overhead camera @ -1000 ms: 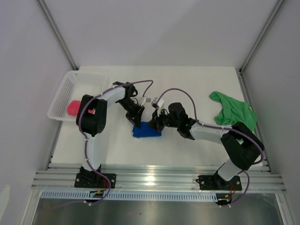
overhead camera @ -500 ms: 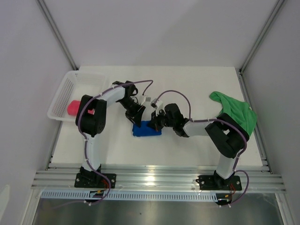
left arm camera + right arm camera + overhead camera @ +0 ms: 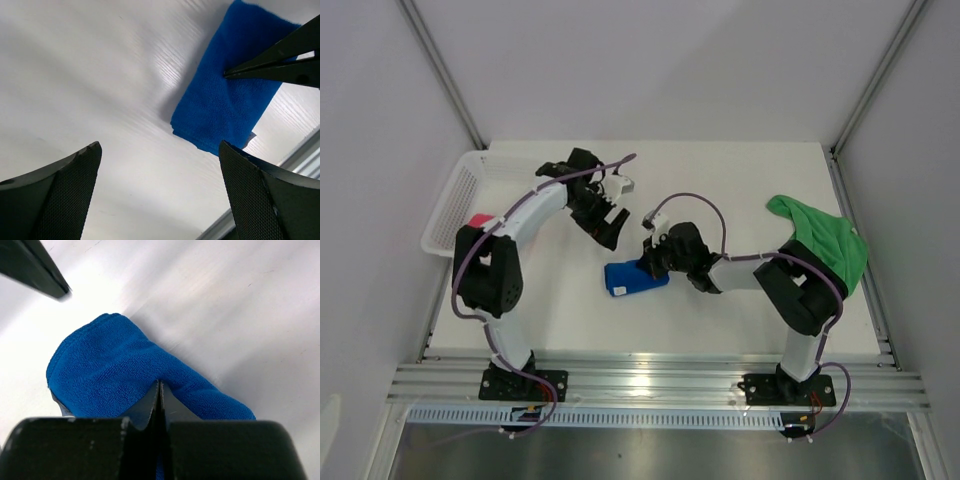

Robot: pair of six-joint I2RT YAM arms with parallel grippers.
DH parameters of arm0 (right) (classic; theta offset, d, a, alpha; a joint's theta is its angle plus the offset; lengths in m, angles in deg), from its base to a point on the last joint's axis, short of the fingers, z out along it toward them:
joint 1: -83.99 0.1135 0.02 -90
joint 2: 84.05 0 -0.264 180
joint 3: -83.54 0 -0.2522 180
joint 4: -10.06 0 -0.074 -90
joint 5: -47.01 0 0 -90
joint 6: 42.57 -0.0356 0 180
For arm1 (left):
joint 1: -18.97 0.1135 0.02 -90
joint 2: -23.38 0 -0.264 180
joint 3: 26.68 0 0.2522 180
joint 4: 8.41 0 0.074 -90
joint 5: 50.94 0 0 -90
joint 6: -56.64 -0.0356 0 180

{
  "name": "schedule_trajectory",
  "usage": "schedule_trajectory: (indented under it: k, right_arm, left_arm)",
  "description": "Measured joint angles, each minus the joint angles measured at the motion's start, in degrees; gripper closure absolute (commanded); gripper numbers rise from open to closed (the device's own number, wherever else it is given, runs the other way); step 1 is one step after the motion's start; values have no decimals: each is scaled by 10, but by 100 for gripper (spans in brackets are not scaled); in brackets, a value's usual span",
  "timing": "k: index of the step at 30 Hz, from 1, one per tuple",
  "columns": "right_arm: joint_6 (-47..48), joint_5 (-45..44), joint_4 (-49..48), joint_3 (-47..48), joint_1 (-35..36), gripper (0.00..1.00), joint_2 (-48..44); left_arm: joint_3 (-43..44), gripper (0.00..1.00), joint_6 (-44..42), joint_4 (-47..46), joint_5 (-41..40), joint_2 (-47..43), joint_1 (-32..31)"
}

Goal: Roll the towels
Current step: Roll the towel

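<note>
Left pincer released wide, right pincer clenched, pressed against rolled blue towel, white table, pale grey walls

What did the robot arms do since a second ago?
The left claw opened wide, let go of the blue towel and pulled up and back, toward the basket. The blue towel now lies as a short roll. The right claw stayed shut with its tip on that towel. The green towel and the pink towel in the basket did not move.
</note>
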Motion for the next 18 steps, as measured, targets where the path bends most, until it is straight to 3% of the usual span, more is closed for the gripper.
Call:
schedule_trajectory:
  k: [6,13,16,18]
  right_arm:
    - [3,-33,1,0,12,100,-1]
    - [9,-63,1,0,19,100,-5]
    - [9,-72,-1,0,22,100,-5]
    - [9,-75,-3,0,22,100,-5]
  left_arm:
    - [12,1,0,-5,-57,-75,0]
    - [195,0,9,-44,-151,-146,2]
    - [258,15,40,-134,-170,-215,9]
    - [276,17,7,-173,-145,-269,7]
